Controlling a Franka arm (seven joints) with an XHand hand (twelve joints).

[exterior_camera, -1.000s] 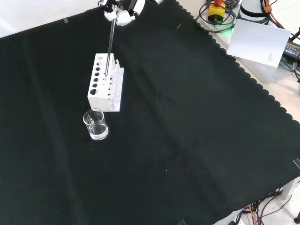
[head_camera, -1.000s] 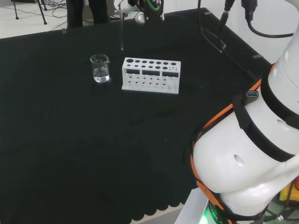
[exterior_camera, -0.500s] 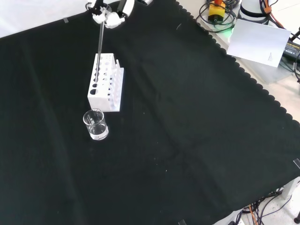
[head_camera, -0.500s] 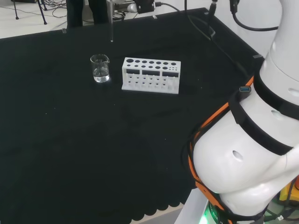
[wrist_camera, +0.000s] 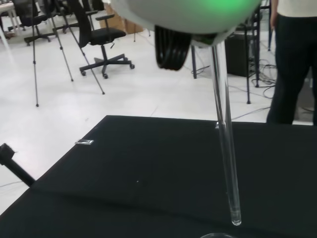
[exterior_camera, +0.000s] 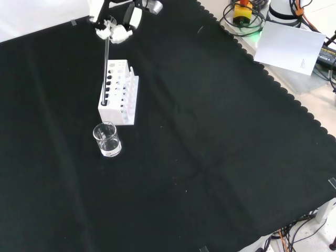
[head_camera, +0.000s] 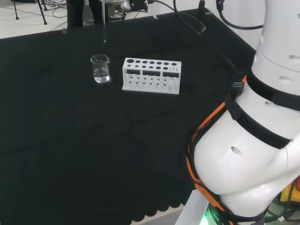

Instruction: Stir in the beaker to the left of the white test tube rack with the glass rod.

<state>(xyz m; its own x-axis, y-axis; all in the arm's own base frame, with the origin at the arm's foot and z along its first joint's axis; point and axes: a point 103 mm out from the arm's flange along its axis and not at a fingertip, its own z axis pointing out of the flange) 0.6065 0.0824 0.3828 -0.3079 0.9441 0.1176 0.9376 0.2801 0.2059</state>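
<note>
A small clear beaker [head_camera: 100,68] with a little clear liquid stands on the black cloth, left of the white test tube rack [head_camera: 151,75] in the head view. In the front view the beaker [exterior_camera: 107,139] sits nearer than the rack [exterior_camera: 118,93]. The hand [exterior_camera: 116,30] is shut on the top of a glass rod [exterior_camera: 105,71], which hangs nearly upright. The rod [head_camera: 103,23] ends in the air a little above and beyond the beaker. In the wrist view the rod [wrist_camera: 225,148] ends just above the beaker's rim [wrist_camera: 217,235].
The arm's white links [head_camera: 253,140] rise at the right of the head view. A white paper sheet [exterior_camera: 291,44] and cables lie past the cloth's scalloped edge at the front view's upper right. Bare black cloth [exterior_camera: 210,157] spreads around the ware.
The hand has carried the rod leftwards in the head view, from over the rack to above the beaker. Beaker and rack have stayed where they were.
</note>
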